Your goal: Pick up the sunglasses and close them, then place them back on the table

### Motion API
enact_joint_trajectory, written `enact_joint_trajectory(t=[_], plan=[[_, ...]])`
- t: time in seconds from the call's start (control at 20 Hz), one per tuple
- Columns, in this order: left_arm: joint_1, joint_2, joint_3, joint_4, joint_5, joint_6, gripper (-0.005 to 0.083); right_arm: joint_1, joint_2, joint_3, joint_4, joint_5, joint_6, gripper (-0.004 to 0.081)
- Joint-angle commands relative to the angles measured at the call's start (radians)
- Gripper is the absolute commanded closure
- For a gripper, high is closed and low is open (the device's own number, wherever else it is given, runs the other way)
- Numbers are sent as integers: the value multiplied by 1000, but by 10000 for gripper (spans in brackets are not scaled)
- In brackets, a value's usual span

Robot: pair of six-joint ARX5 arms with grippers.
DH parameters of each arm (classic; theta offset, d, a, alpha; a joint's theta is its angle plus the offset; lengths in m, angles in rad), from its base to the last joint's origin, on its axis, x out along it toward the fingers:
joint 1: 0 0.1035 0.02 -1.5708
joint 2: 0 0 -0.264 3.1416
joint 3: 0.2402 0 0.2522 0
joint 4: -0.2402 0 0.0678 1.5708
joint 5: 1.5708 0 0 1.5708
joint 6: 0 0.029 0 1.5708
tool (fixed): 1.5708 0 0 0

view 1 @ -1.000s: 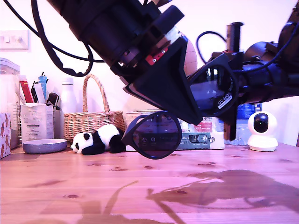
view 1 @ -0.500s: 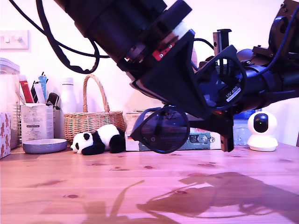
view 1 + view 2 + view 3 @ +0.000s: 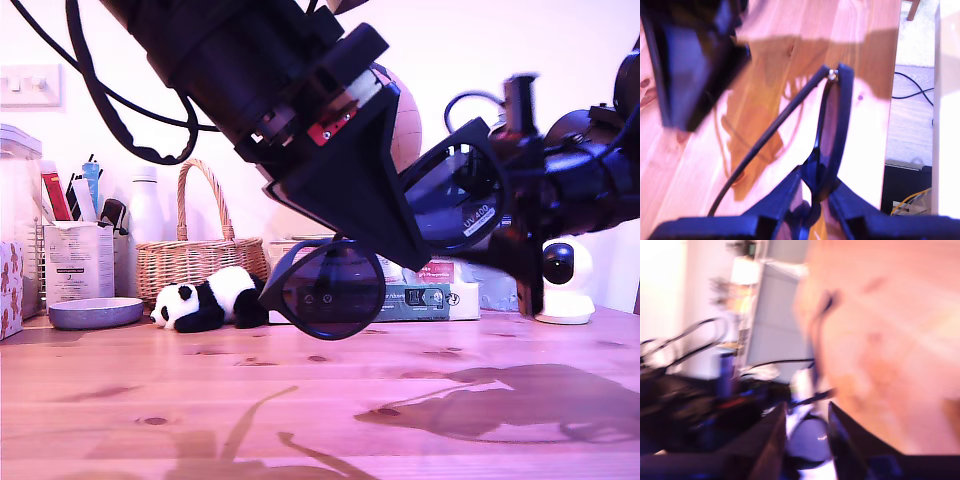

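dark-lensed sunglasses (image 3: 400, 240), tilted, in the air above wooden table (image 3: 200, 410)

Both arms matte black. Larger arm (image 3: 250, 70) in exterior view: thick cylindrical body, wedge-shaped black housing at tip, small red part and pale band near joint. Black cables loop off it at exterior view's left. Other arm (image 3: 590, 180) at exterior view's right: dark, blurred, looping cable above. First end effector (image 3: 812, 200): dark blue-black angular fingers. Second end effector (image 3: 807, 440): dark fingers, blurred.
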Motion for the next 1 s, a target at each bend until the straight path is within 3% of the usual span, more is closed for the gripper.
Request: enact_joint_trajectory(t=[0.0, 0.25, 0.45, 0.95], plan=[[1, 1, -18, 8, 0, 9, 797, 10, 2, 10, 11, -47, -1, 675], [1, 1, -18, 40, 22, 7, 797, 68, 2, 10, 34, -93, -33, 783], [2, 1, -18, 66, 31, 7, 797, 101, 2, 10, 35, -183, -81, 783], [11, 1, -18, 90, 35, 8, 797, 172, 2, 10, 2, -198, -105, 783]])
